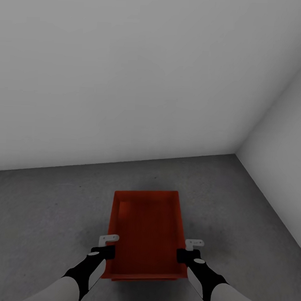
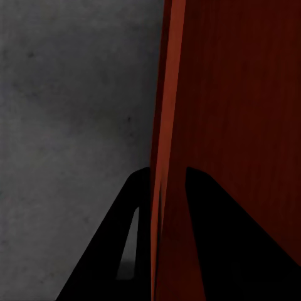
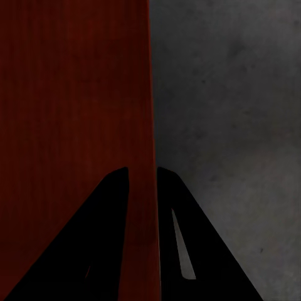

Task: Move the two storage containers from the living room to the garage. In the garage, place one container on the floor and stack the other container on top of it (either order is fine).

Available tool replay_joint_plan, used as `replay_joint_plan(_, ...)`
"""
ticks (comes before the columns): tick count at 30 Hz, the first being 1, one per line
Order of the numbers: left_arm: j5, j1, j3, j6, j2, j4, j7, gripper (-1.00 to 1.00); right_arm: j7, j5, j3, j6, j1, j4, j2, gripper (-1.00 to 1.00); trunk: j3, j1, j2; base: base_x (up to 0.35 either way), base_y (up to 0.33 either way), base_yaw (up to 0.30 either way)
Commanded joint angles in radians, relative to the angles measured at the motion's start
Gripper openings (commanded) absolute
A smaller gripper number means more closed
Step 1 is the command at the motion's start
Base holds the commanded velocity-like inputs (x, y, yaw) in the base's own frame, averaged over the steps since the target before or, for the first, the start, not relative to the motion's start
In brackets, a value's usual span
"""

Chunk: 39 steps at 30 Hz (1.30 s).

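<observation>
Both arms: light grey forearm shells, giving way to glossy black wrist sections, each bearing a small grey oval cap. Left pincer (image 1: pixel 109 245) and right pincer (image 1: pixel 188 248): black bodies with pale grey bracket-shaped tips. Wrist views: matte black wedge-shaped fingers (image 2: pixel 106 257), each outer one with a narrow slot.

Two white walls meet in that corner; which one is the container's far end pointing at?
The broad wall straight ahead. The storage container, held by the left gripper and right gripper, runs lengthwise toward it; the other wall flanks its right.
</observation>
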Motion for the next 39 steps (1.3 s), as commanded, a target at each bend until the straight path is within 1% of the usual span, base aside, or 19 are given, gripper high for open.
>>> replay_joint_plan(1, -0.009, 0.0, 0.01, 0.006, 0.036, -0.005, 0.025, -1.0, -0.015, -0.006, -0.021, -0.004, -0.001, 0.002, -0.001, -1.0, -0.001, 0.0, 0.0, -0.003, 0.0, 0.0)
replay_joint_plan(39, -0.008, 0.0, 0.01, 0.006, 0.036, 0.001, 0.025, -1.0, -0.015, -0.006, -0.021, -0.003, -0.001, 0.002, -0.001, -1.0, -0.001, 0.0, 0.0, -0.011, 0.0, 0.0)
